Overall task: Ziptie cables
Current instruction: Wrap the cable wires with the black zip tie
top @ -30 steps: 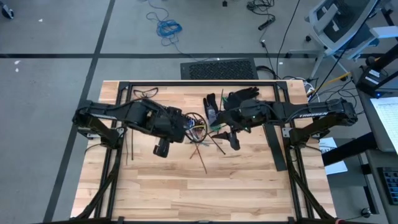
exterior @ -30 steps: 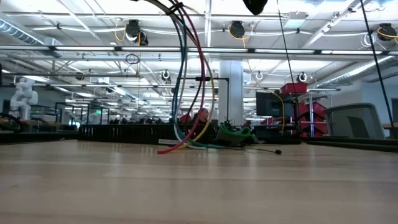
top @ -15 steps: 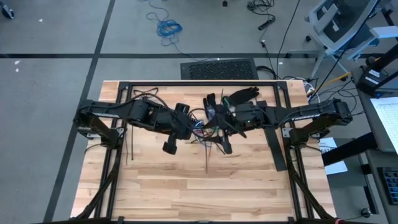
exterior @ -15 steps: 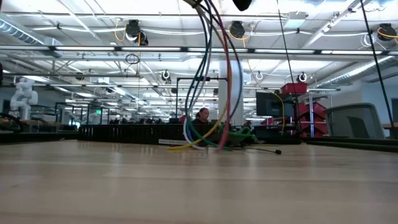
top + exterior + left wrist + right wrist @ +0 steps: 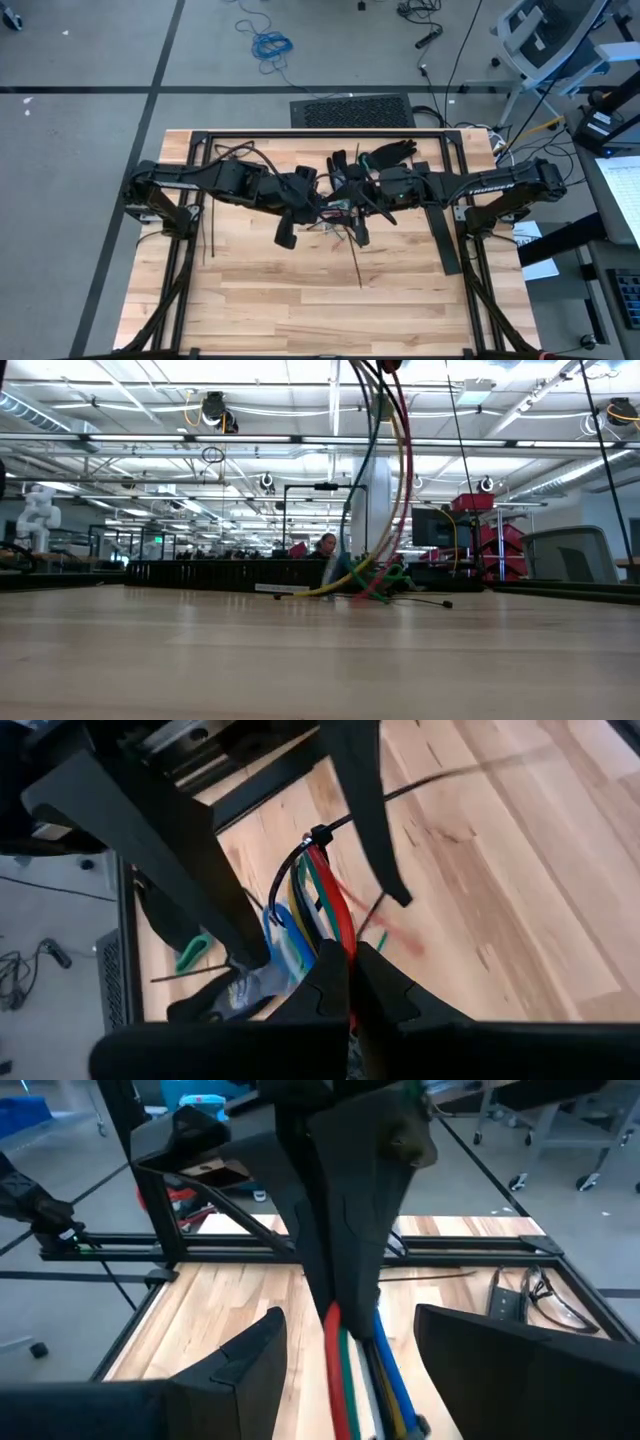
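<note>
Pale wooden planks form the table (image 5: 260, 300), ringed by a black metal frame, with a large hall of lights and racks behind it. Near the table's middle, toward its far edge, both dark arms meet. The left gripper (image 5: 350, 995) has its fingers pressed together on the bundle of thin coloured wires (image 5: 325, 915), red, green, blue and yellow, lifted so that they hang in a loop down to the wood (image 5: 385, 510). A thin black plastic ziptie (image 5: 318, 835) already circles the bundle just beyond those fingers, its tail running off across the table. The right gripper (image 5: 345, 1355) has its fingers apart, with the same wires passing between them, apparently unclamped. Another dark strip (image 5: 357, 268) lies loose on the planks nearby. The step in hand seems to be cinching: the left should keep firm hold while the right takes the tail and pulls straight along it, without twisting the wires.
</note>
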Available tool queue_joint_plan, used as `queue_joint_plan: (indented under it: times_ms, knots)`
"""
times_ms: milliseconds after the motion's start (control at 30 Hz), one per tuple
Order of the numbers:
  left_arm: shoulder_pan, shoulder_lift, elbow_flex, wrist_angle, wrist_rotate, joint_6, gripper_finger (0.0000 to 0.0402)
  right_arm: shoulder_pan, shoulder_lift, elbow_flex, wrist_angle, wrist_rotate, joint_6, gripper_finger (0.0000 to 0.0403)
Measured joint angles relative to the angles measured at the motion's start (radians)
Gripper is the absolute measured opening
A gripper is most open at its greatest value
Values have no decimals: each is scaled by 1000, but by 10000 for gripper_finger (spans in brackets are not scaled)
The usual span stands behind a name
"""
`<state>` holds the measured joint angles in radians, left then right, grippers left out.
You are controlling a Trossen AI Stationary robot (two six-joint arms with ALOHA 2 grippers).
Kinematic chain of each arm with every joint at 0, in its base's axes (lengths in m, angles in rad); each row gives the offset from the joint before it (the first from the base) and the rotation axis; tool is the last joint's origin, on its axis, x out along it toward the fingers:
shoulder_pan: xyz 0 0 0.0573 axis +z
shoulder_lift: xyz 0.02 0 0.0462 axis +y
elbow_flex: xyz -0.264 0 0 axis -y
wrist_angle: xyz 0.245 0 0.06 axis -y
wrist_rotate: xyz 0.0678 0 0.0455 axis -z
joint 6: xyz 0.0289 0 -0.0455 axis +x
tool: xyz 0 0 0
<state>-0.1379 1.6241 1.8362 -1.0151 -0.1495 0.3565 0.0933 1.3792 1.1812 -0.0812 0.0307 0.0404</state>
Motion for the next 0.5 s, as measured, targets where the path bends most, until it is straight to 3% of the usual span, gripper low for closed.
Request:
queue_joint_plan:
  times_ms: [500]
  knots:
    - [2, 1, 0, 102, -5, -2, 2, 0, 2, 0, -70, 2, -4, 212]
